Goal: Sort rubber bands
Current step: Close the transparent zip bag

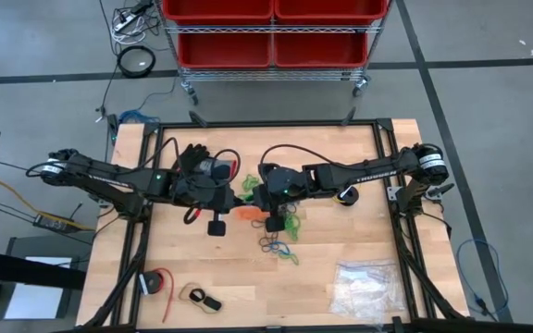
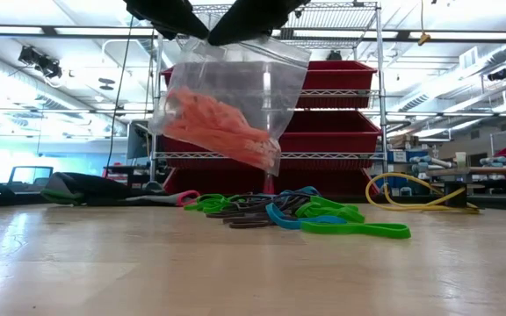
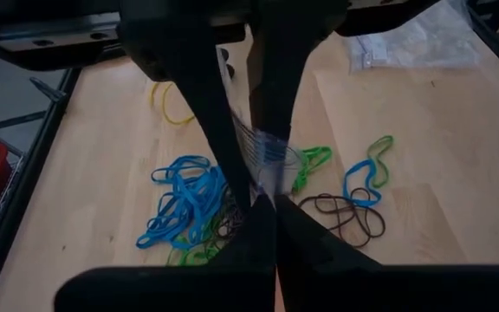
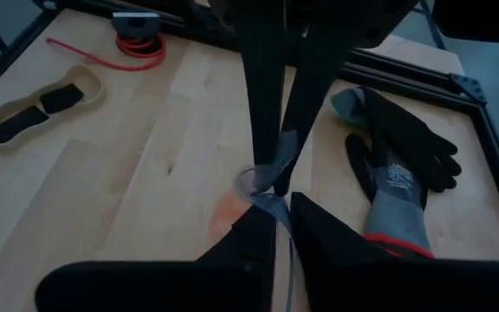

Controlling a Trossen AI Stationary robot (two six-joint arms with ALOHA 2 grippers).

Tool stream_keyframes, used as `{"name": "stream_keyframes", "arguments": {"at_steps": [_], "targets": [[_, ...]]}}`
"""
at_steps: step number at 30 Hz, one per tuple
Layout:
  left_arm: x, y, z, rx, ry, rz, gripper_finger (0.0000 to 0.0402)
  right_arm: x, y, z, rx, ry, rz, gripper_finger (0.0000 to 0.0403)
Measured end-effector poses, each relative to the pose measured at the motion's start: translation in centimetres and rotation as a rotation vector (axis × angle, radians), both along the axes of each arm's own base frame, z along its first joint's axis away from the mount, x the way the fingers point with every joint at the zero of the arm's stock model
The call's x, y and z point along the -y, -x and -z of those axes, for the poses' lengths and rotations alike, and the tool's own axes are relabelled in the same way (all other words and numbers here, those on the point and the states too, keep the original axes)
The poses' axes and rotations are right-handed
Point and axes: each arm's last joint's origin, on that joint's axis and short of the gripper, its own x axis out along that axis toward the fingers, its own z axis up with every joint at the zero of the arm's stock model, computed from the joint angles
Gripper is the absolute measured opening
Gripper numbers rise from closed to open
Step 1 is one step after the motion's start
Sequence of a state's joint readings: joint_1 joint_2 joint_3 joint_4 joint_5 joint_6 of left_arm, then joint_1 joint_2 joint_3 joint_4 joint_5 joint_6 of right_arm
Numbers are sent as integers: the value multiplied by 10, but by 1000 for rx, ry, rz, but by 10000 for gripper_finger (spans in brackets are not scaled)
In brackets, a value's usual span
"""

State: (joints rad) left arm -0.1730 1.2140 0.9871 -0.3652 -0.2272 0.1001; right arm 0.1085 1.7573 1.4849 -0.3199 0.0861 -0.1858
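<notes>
From bench height, nearest the camera lies a loose heap of rubber bands (image 2: 301, 215) in green, blue and dark loops, flat on the bench (image 2: 148, 272). Above it hangs a clear plastic bag (image 2: 235, 101) holding a clump of orange bands (image 2: 213, 123), its top edge pinched from above by two dark arms. Beyond stand red bins (image 2: 336, 132) on a wire rack, and a yellow cable (image 2: 402, 197) coils at about 3 o'clock.

The overhead camera shows what the level one cannot: the two arms meet at the bench's middle, the left gripper (image 1: 239, 199) coming from 9 o'clock and the right gripper (image 1: 259, 202) from 3 o'clock, with an orange patch between them and the loose bands spread toward 5 o'clock. It also shows a second clear bag (image 1: 366, 287) of whitish pieces near the 5 o'clock corner, a red-corded item (image 1: 158, 282) near 7 o'clock, and a black glove (image 1: 192, 159) toward 11 o'clock.

The left wrist camera shows the left fingers (image 3: 258, 225) clenched on the bag's clear rim, over blue, green and brown bands. The right wrist camera shows the right fingers (image 4: 254, 234) nearly together at the same thin plastic; they seem to pinch it, though the contact is hard to make out.
</notes>
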Motion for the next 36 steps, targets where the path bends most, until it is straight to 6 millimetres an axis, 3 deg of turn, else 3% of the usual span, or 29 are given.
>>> {"name": "stream_keyframes", "arguments": {"at_steps": [6,12,21,36], "targets": [[-1,1,0,-7,-10,-14,1,-1,6,8,-107,-1,-5,44],[-1,2,1,-22,-15,-17,0,-4,10,11,-153,27,11,5],[-1,3,2,-27,-15,-17,0,-3,18,17,-256,43,40,1],[-1,4,3,-49,-15,-21,0,0,50,36,-634,42,106,0]]}}
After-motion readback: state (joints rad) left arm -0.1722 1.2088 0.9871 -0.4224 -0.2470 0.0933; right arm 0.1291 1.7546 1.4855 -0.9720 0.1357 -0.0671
